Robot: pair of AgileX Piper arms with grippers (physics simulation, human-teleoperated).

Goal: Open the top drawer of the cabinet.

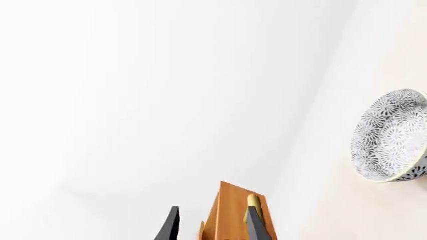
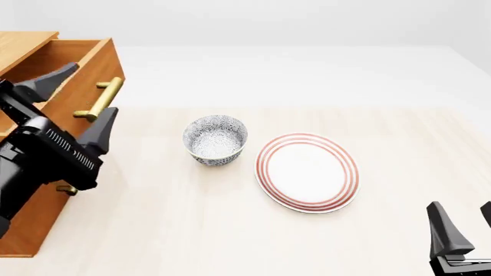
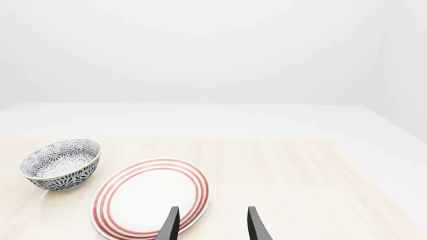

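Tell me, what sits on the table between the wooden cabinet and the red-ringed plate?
A patterned blue-and-white bowl stands between the cabinet and the plate, close beside the plate but apart from both. The front view shows it.

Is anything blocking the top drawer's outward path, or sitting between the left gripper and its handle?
Nothing visible does. The top drawer is already pulled out, and the left gripper is open with fingers either side of the brass handle. The bowl and plate lie off to the side.
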